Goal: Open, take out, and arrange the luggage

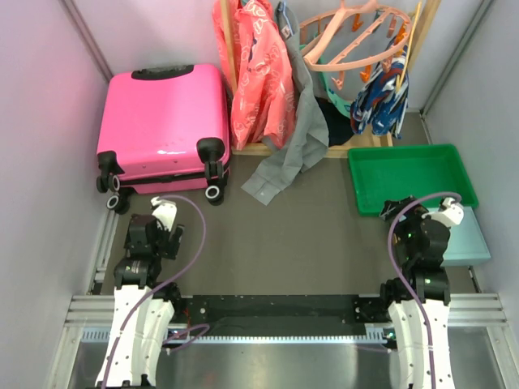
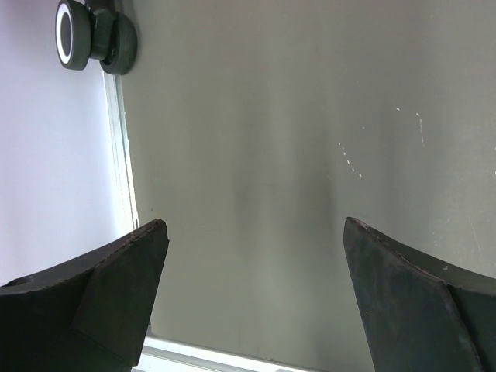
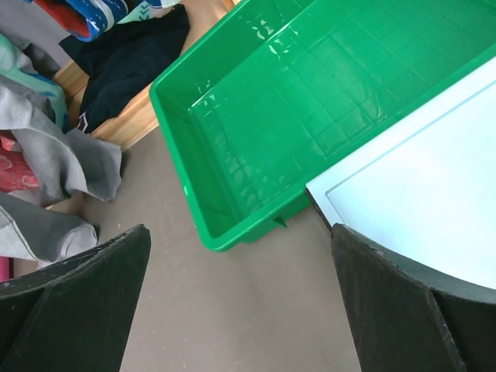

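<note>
The luggage (image 1: 162,130) lies shut in the far-left corner, wheels toward the arms, which likely puts its zipper seam nearest the left arm. The left gripper (image 2: 253,232) and right gripper (image 3: 239,232) stand wide and empty, ready to approach. The tray (image 1: 405,178) by the right gripper probably receives contents.

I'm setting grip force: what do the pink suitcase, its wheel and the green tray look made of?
The luggage looks like hard moulded plastic, glossy: sheen across its smooth pink shell. Its wheel seems black rubber or plastic around a pale ring. The green tray is probably rigid plastic, shiny: glare spots and a moulded grid on its floor.
</note>
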Robot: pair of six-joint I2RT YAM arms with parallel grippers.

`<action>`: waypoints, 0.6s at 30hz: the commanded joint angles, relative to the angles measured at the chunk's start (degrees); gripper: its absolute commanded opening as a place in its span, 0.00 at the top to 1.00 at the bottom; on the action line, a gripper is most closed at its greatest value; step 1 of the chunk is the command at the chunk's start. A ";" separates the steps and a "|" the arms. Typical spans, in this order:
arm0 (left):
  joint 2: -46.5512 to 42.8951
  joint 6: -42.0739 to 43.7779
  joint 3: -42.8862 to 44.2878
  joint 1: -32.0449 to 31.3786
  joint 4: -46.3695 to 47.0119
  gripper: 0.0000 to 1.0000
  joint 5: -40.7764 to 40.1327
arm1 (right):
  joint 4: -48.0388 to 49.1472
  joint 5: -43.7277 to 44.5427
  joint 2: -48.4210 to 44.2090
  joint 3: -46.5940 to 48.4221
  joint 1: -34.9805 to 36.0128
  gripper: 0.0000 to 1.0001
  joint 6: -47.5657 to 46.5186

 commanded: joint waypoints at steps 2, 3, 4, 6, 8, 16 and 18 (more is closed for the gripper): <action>-0.81 0.61 -0.62 0.31 2.58 0.01 1.48 | 0.71 0.44 0.02 0.98 0.57 0.01 0.36; -0.90 0.61 -0.70 0.31 2.58 0.01 1.48 | 0.45 0.96 -0.41 1.24 0.57 0.01 0.36; -0.90 0.61 -0.71 0.22 2.58 0.01 1.48 | 0.18 1.31 -0.68 1.42 0.57 0.01 0.36; -1.17 0.69 -0.71 0.22 2.58 0.01 1.66 | -0.43 2.10 -1.38 1.59 0.48 0.01 0.36; -1.69 0.87 -0.71 0.31 2.58 0.01 1.83 | -0.70 2.81 -1.91 1.68 0.48 0.01 0.36; -3.46 0.43 2.36 0.31 4.86 0.01 3.68 | 0.61 -0.78 -2.53 4.84 0.48 0.01 -1.84; -1.09 -0.97 5.69 0.31 6.01 0.01 3.42 | 2.10 -4.28 -1.04 7.03 0.48 0.01 -1.93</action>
